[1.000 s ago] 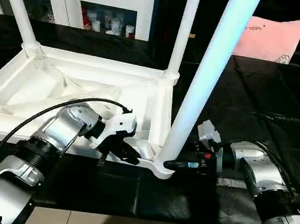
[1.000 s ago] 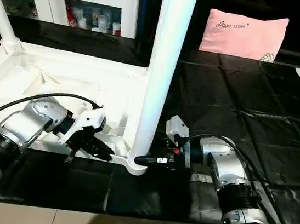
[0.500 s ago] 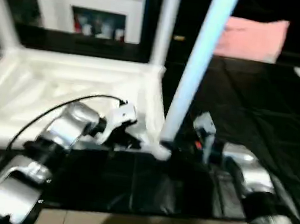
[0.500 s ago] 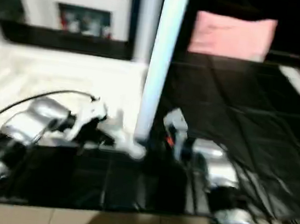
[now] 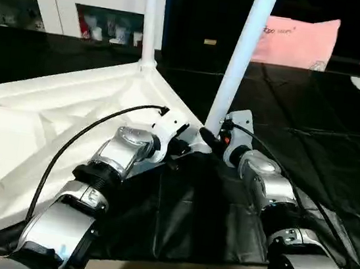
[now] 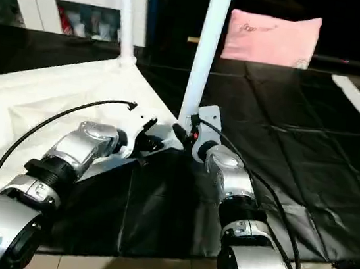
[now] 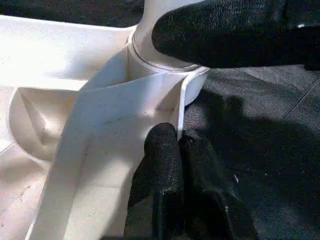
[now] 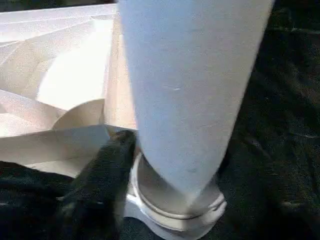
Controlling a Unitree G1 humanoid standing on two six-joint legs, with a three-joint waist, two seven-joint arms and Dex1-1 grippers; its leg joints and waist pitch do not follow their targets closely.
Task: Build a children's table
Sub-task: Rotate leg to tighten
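The children's table (image 5: pixel 48 124) lies upside down on a black cloth (image 5: pixel 315 119), its ribbed underside up, and takes up the robot's left half of the scene. Two of its legs stand upright in corner sockets: the near leg (image 5: pixel 242 53) just ahead of the grippers and the far leg (image 5: pixel 149 18) behind it. Beyond the cloth stands a white cabinet (image 5: pixel 57 5) with glass doors, small items on its shelf behind the glass. A pink pillow (image 5: pixel 298 42) lies at the far right.

The left gripper (image 7: pixel 180 150) has its fingers pressed together, their tips at the raised rim beside the near corner socket (image 7: pixel 165 65); the rim is pinched between them. The right gripper (image 8: pixel 165 165) reaches the near leg at its base, one black finger (image 8: pixel 100 170) against the tube just above the socket collar; the second finger is hidden behind the leg, so a firm grip cannot be told.
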